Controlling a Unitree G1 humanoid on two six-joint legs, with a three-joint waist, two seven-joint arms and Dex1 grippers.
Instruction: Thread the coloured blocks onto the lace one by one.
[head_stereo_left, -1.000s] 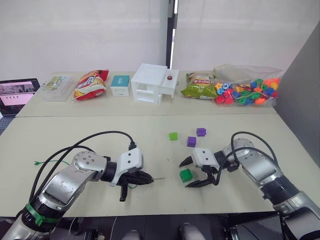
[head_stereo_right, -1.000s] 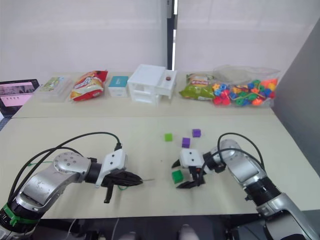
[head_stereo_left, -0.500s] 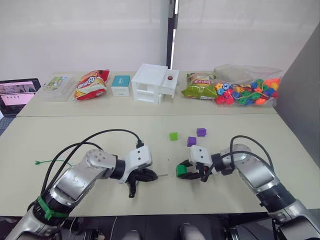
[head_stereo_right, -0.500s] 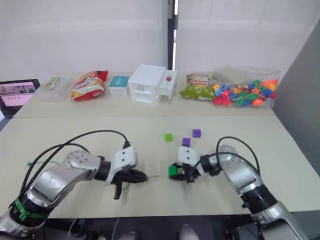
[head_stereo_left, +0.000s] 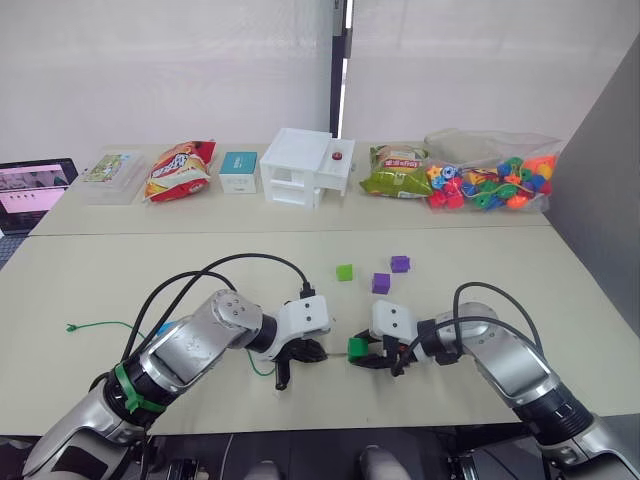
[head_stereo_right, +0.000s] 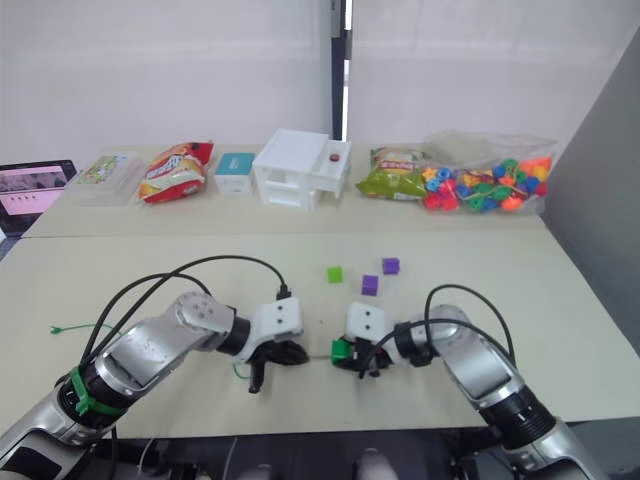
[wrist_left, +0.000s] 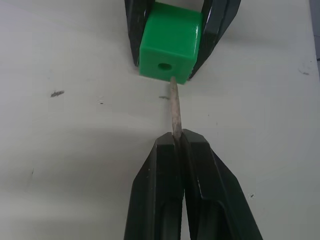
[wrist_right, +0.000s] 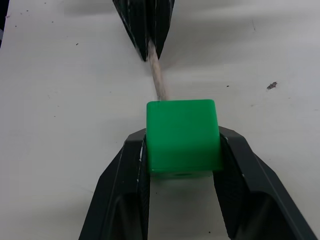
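Item: dark green block (wrist_left: 170, 42), clamped between the jaws of the right gripper (head_stereo_left: 372, 358) near the table's front edge. Lace tip (wrist_left: 175, 111) pinched in the closed left gripper (wrist_left: 181, 142); its point touches the block's face just below the hole, not yet inside. Green lace (head_stereo_left: 100, 325) trails off to the robot's left.

Progress: judged as a later threading, a blue block already strung. Light green block (head_stereo_left: 345, 272) and two purple blocks (head_stereo_left: 381, 283) wait loose, farther back.

Writing: snack bags (head_stereo_left: 180, 169) and boxes at rear carry print, illegible.
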